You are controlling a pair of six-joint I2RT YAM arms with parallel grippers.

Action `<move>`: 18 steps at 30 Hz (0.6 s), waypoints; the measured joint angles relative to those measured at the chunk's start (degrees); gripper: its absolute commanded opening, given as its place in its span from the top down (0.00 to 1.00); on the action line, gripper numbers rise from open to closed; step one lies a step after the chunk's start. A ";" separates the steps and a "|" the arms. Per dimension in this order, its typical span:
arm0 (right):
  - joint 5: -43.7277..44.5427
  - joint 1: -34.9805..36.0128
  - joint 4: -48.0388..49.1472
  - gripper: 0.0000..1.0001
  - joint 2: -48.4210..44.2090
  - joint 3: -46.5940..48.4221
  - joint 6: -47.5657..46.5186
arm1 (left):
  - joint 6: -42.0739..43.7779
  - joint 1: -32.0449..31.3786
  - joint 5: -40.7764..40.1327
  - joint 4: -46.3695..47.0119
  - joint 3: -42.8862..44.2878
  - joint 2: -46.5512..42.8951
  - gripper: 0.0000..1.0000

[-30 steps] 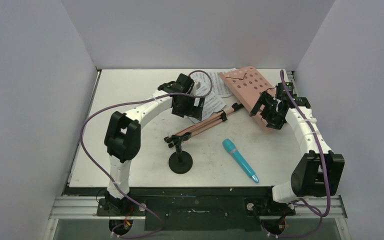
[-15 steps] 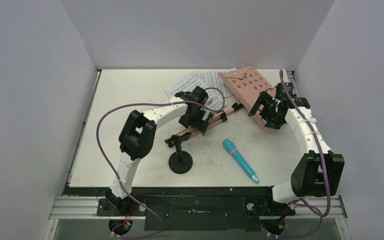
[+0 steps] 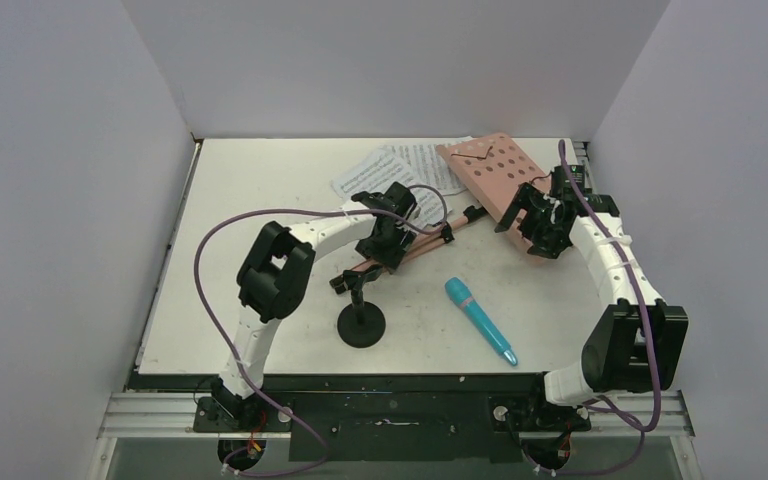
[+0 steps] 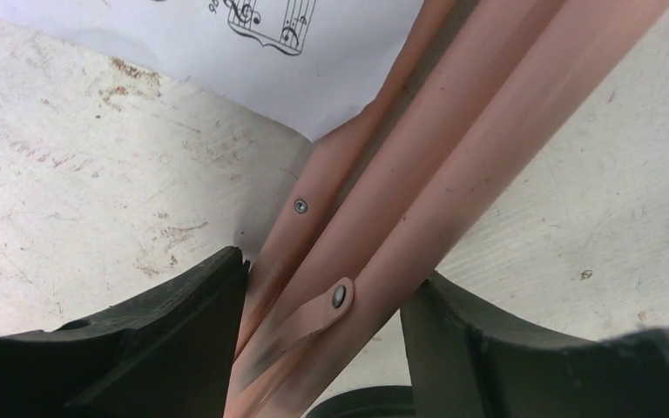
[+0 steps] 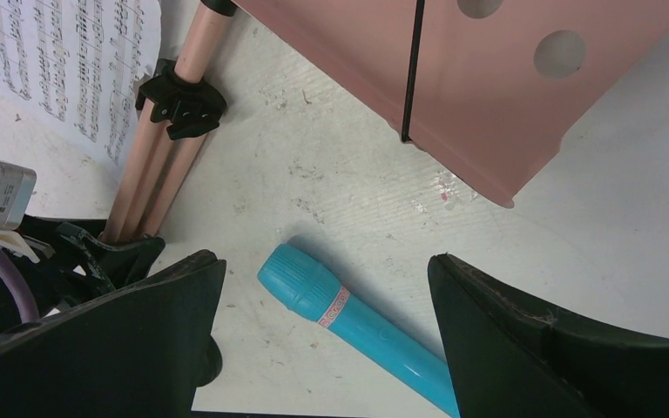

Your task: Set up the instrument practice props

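Note:
The pink music stand lies flat, its perforated plate (image 3: 490,170) at the back right and its folded legs (image 3: 420,247) running toward the middle. My left gripper (image 3: 388,243) is down on those legs (image 4: 418,174) and closing on them, a finger on each side (image 4: 331,287). My right gripper (image 3: 543,222) hangs open over the plate's near edge (image 5: 488,87), holding nothing (image 5: 324,259). Beside the plate lie the sheet-music pages (image 3: 400,170). The teal microphone (image 3: 478,318) lies on the table at the front right. The black mic stand (image 3: 361,325) is upright at the front centre.
White walls close in the table (image 3: 250,200) on the left, back and right. A black collar (image 5: 183,100) binds the stand's legs near the plate. The mic stand's clip (image 3: 352,280) sits close to the feet of the legs, just below my left gripper.
My left arm swung from above the sheet music down onto the stand's legs, and its jaws closed in on them. The pages now show. The right arm has not moved.

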 measured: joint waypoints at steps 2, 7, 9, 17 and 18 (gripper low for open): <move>-0.44 0.00 0.09 0.10 0.35 0.02 0.24 | 1.07 -0.20 -0.31 0.90 -1.44 -0.90 0.51; -1.86 0.00 0.55 0.10 2.01 0.35 1.11 | 2.34 -0.20 -0.63 3.61 -6.14 -3.80 0.54; -2.45 0.00 0.72 0.10 2.27 0.35 1.38 | 2.51 -0.09 -0.55 4.46 -8.74 -5.44 0.55; -4.11 0.00 1.49 0.10 3.48 0.39 2.47 | 2.10 3.50 1.64 7.28 -19.76 -12.66 0.57; -4.17 0.00 1.57 0.10 3.63 0.39 2.58 | 2.08 4.13 1.86 7.34 -20.94 -13.49 0.57</move>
